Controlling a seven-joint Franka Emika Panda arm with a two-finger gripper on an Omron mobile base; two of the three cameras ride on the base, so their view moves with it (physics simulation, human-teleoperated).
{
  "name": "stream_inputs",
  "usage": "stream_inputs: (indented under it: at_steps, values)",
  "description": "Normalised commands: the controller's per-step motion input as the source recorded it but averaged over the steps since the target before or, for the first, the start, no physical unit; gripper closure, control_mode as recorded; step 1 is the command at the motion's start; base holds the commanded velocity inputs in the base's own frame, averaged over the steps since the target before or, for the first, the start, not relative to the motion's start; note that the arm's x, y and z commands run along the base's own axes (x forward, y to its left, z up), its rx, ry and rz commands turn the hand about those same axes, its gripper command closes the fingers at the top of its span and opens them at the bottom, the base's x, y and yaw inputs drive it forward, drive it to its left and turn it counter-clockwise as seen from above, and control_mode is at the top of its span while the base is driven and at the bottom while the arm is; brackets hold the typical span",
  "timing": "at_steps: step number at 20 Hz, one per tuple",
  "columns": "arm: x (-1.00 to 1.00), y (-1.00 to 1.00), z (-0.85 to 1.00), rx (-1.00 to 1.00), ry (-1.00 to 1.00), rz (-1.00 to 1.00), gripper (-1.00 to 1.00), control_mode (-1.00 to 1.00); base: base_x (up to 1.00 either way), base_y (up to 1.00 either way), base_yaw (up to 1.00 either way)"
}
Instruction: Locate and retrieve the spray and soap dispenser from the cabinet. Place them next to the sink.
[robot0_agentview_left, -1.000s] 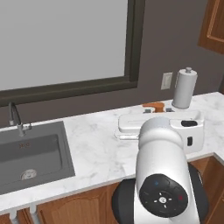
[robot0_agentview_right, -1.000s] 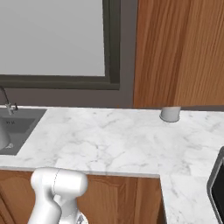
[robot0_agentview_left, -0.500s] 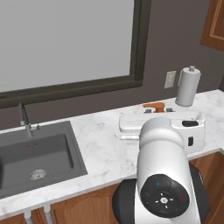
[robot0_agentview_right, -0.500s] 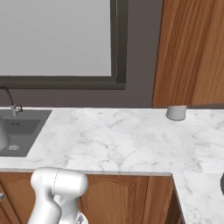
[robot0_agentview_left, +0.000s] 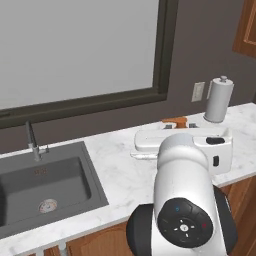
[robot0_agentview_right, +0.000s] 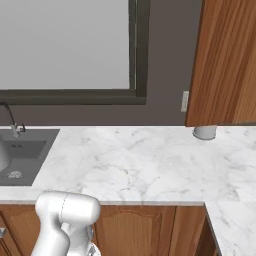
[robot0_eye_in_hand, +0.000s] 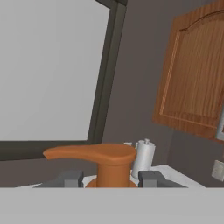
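In the hand view my gripper is shut on the soap dispenser. Its orange pump top rises between the two dark fingertips, and its pale body is hidden below. From the left base view a bit of that orange pump peeks out behind my white arm over the marble counter. The dark grey sink with its slim faucet lies to the left and also shows in the right base view. The brown wooden cabinet hangs at the upper right with its door closed. The spray is out of view.
A tall grey paper-towel roll stands on the counter by the wall, right of my hand. A large dark-framed window runs above the white marble counter. A wall outlet sits beside the roll.
The whole scene has slid to the right in both base views, so the base has driven left. More of the sink shows now. The grip on the soap dispenser is unchanged.
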Motion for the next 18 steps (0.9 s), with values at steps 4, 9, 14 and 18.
stream_inputs:
  at_steps: [4, 9, 14, 18]
  values:
    - [0.00, 0.00, 0.00, 0.00, 0.00, 0.00, 1.00, 1.00, 0.53, 0.08, 0.00]
    - [0.00, 0.00, 0.00, 0.00, 0.00, 0.00, 1.00, 1.00, 0.33, 0.11, 0.00]
    - [0.00, 0.00, 0.00, 0.00, 0.00, 0.00, 1.00, 1.00, 0.23, 0.08, 0.00]
    - [0.00, 0.00, 0.00, 0.00, 0.00, 0.00, 1.00, 1.00, 0.39, 0.03, 0.00]
